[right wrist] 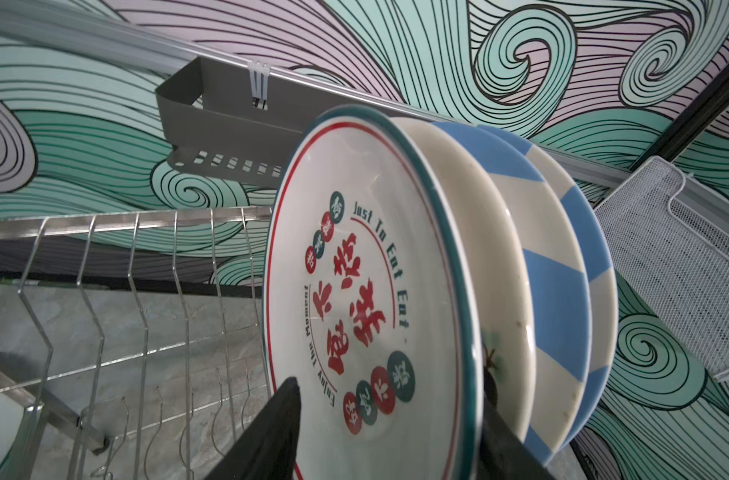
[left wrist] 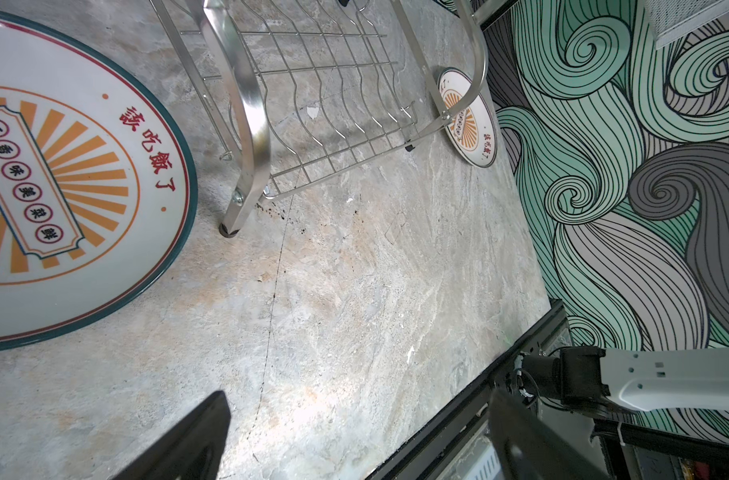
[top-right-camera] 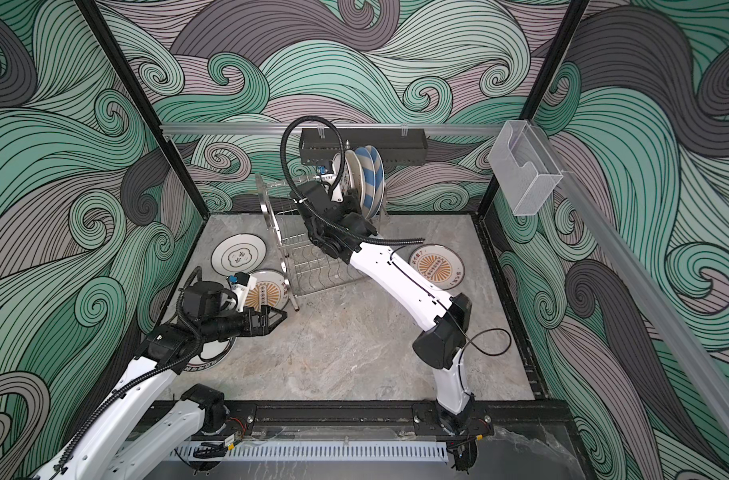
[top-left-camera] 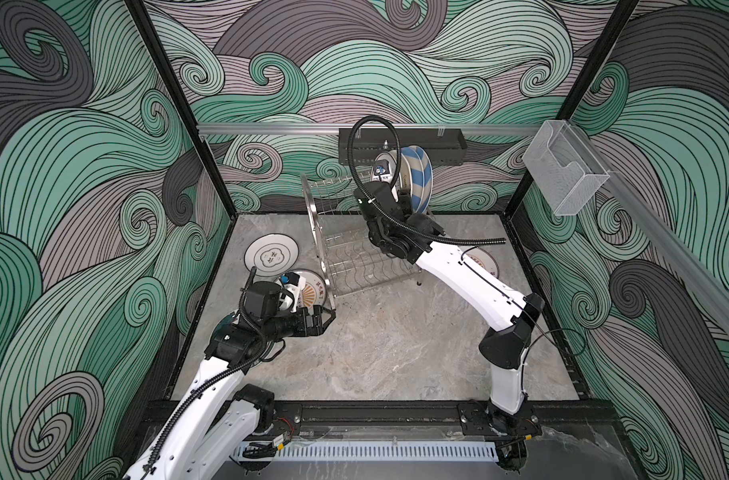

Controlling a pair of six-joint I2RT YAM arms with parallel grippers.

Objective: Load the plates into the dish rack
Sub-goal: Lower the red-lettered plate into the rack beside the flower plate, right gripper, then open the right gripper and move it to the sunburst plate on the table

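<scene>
Plates are sitting in two places: four flat on the tabletop (top-left-camera: pixel 375 353) and four on edge in the dish rack (top-left-camera: pixel 354 270).

At the far left in both top views, the black-cloud plate (top-left-camera: pixel 271 254) is lying near the left wall. Just in front of it, an orange-sunburst plate (left wrist: pixel 63 187) is lying beside the rack's near left foot, partly covered from above by the left wrist camera. Another plate (top-right-camera: pixel 219 351) is lying under the left arm, mostly hidden, so its pattern cannot be told. The left fingers (left wrist: pixel 188 440) are hovering over bare tabletop in front of that foot, spread wide and gripping nothing.

The dish rack is standing at the back middle of the tabletop. Its upper tier is carrying all four racked plates, packed close together at its right end. From left to right these are the teal-rimmed plate (right wrist: pixel 367 291) with red characters, a cream plate (right wrist: pixel 491 249), and two blue-and-white striped plates (right wrist: pixel 553 291) (right wrist: pixel 587 237). The right fingers (right wrist: pixel 271 436) are standing parted, one on each side of the teal-rimmed plate's lower rim, not pinching it. A black perforated tray (top-left-camera: pixel 437 145) is hanging on the wall rail behind the rack.

Right of the rack, a second orange-sunburst plate (top-right-camera: pixel 437 266) is lying flat, partly under the right arm. A white wire-mesh basket (top-left-camera: pixel 562 174) is hanging on the right wall's rail.
</scene>
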